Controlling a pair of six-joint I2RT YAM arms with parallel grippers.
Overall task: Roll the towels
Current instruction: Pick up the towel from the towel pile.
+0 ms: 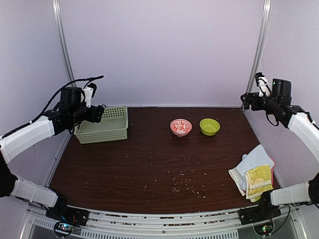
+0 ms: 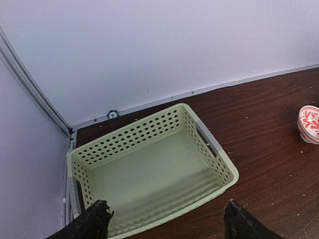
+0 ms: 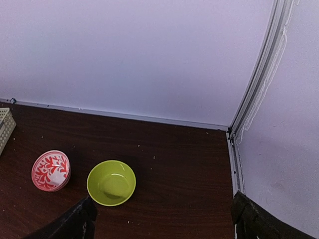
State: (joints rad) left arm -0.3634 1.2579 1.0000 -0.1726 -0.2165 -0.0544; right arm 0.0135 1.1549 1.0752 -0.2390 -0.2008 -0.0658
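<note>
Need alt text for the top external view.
Towels lie piled, unrolled, at the table's right edge. Left gripper open near a green basket, right gripper open far right; red bowl and green bowl between.

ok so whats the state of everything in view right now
towels: unrolled, loosely piled
green basket: upright, empty
red-patterned bowl: upright, looks empty
green bowl: upright, empty
left gripper: open, holding nothing
right gripper: open, holding nothing
</note>
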